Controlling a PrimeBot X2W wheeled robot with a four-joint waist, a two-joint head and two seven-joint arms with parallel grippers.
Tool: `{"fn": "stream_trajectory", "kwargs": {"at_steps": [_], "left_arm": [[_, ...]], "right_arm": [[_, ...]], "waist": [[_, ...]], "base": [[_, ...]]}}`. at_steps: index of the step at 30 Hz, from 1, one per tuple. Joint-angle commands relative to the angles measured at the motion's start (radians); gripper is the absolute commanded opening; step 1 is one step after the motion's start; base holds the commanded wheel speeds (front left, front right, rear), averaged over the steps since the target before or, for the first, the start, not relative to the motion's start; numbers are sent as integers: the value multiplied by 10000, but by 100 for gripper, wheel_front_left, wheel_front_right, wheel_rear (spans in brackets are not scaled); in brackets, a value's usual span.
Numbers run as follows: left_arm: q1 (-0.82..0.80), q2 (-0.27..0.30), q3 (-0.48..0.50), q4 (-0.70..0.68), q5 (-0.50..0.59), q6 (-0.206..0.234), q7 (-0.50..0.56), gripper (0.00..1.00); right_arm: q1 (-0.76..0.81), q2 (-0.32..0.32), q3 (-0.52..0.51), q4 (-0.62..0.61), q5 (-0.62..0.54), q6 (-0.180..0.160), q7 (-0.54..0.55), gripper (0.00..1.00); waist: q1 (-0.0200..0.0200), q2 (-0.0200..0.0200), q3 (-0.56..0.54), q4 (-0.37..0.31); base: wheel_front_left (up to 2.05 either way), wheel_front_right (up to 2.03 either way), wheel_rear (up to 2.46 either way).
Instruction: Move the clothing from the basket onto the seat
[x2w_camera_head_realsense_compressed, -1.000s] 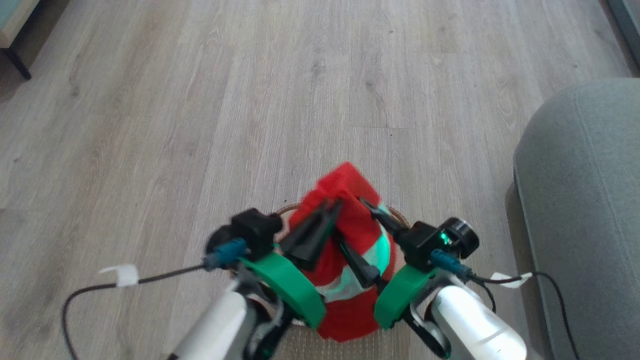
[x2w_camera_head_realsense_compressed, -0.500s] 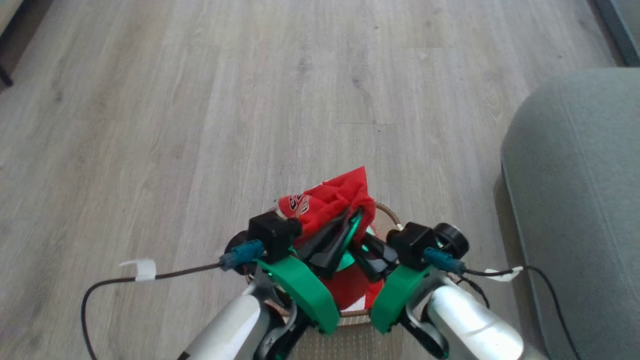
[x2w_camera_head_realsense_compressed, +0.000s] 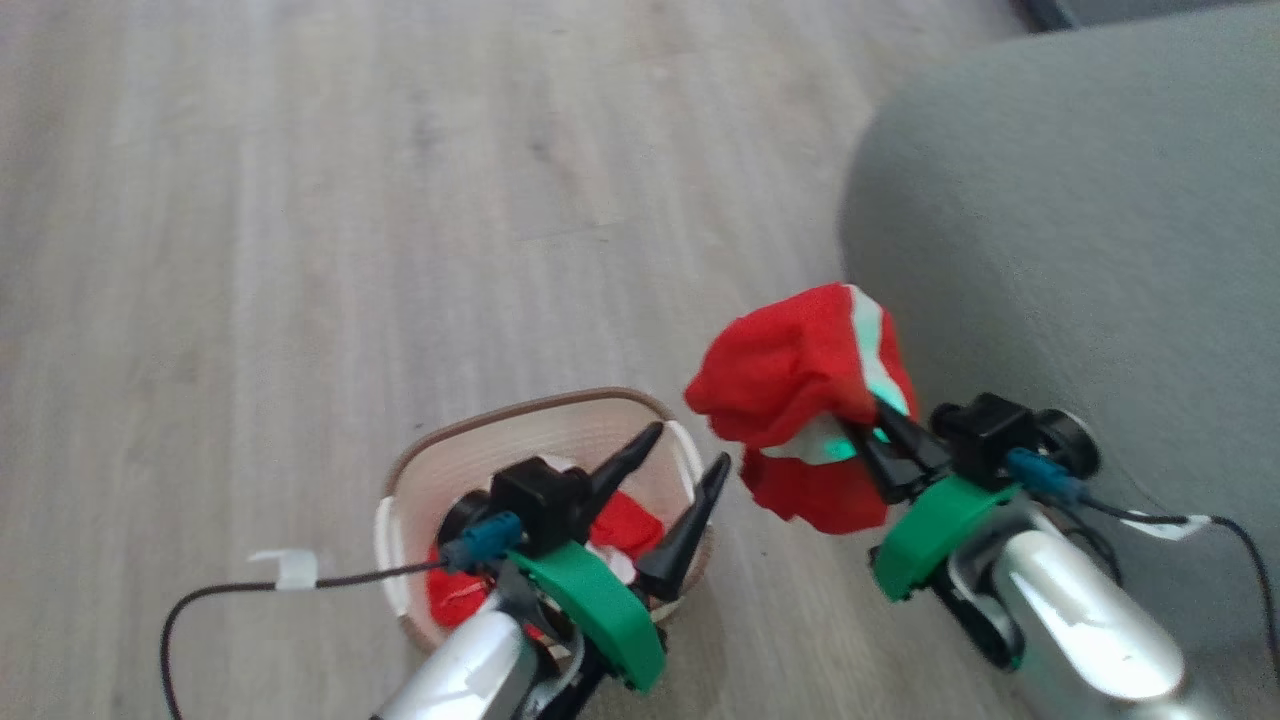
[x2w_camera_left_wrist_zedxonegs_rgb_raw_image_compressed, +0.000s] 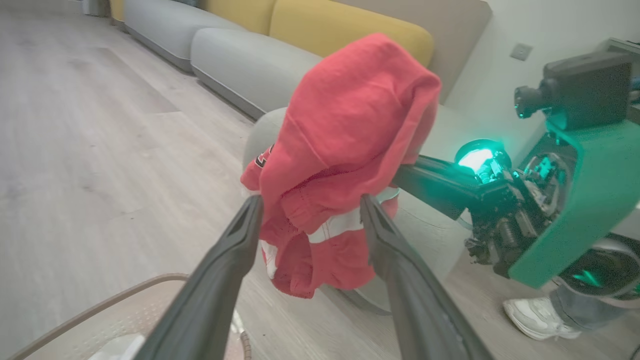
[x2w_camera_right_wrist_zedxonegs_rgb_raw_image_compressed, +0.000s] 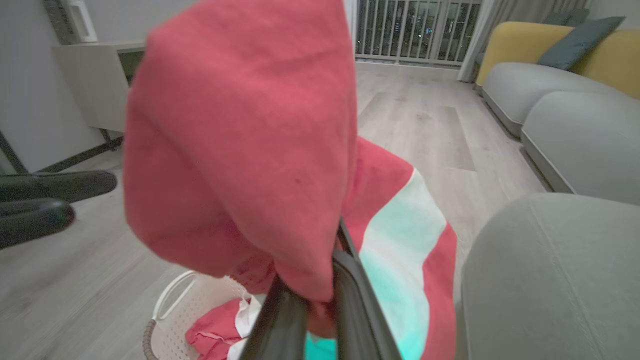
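Floor: pale wood boards across the left and middle of the head view; the basket stands on them.
Basket: lower middle-left, cream with a brown rim, under my left arm.
Red cloth: lies on the basket's floor, partly hidden by my wrist. I cannot tell whether it is a separate piece.
Left pincer: fingers spread wide, holding nothing, above the basket's right edge. I judge it is parked there so that one arm alone does the carrying.
Clothing: a red bundle with a white stripe, just right of centre. It is out of the basket and hangs in the air between the basket and the seat, near the seat's edge and not yet on it.
Right pincer: closed on a fold of the clothing, its tips buried in the cloth. The rest drapes over the fingers, so the load hangs bunched up.
Seat: grey-green cushion in the upper right, its rounded corner nearest the bundle. I judge it is where the clothing goes next.
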Motion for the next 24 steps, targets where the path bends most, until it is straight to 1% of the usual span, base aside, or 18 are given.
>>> {"fn": "stream_trajectory", "kwargs": {"at_steps": [1, 4, 5, 9, 13, 15, 16, 18, 20, 21, 24], "left_arm": [[-344, -74, 157, -302, 15, -77, -181, 100], [-340, -125, -93, -257, 2, -145, -276, 100], [-340, -125, -93, -257, 2, -145, -276, 100], [-481, -150, -264, -178, 52, -185, -343, 100], [-764, -107, -310, -237, 191, -196, -368, 100], [-980, -40, -298, -321, 274, -200, -350, 100], [-1108, 11, -258, -367, 321, -181, -337, 100], [-1444, 170, -197, -488, 467, -154, -229, 100], [-1817, 320, -151, -680, 600, -160, -92, 100], [-2020, 396, -112, -801, 675, -155, -32, 100], [-2585, 681, 130, -1211, 876, -63, 82, 100]], "right_arm": [[-52, -95, -145, -375, -137, -2, -67, 0], [22, -111, -646, -462, -269, -2, -67, 0], [22, -111, -646, -462, -269, -2, -67, 0], [10, -42, -1172, -622, -395, -2, -67, 0], [-142, 124, -1728, -818, -425, -2, -67, 0], [-319, 200, -2028, -886, -421, -2, -67, 0], [-469, 316, -2218, -923, -224, -2, -67, 0], [-1037, 235, -2661, -850, -341, -2, -67, 0], [-1767, 306, -3361, -654, -183, -2, -67, 0], [-2205, 204, -3707, -553, -367, -2, -67, 0], [-3628, 168, -4980, -136, -674, -2, -67, 0]], "waist": [[-1, 0, 273, -999], [-1, 0, 453, -1477], [-1, 0, 453, -1477], [-1, 0, 768, -1821], [-1, 0, 1334, -1880], [-1, 0, 1808, -1826], [-1, 0, 2085, -1802], [-1, 0, 2771, -1726], [-1, 0, 3518, -1561], [-1, 0, 3921, -1442], [-1, 0, 5175, -1078]], "base": [[0, 0, 0], [0, 0, 0], [0, 0, 0], [0, 0, 0], [0, 0, 0], [0, 0, 0], [0, 0, 0], [0, 0, 0], [0, 0, 0], [0, 0, 0], [0, 0, 0]]}}
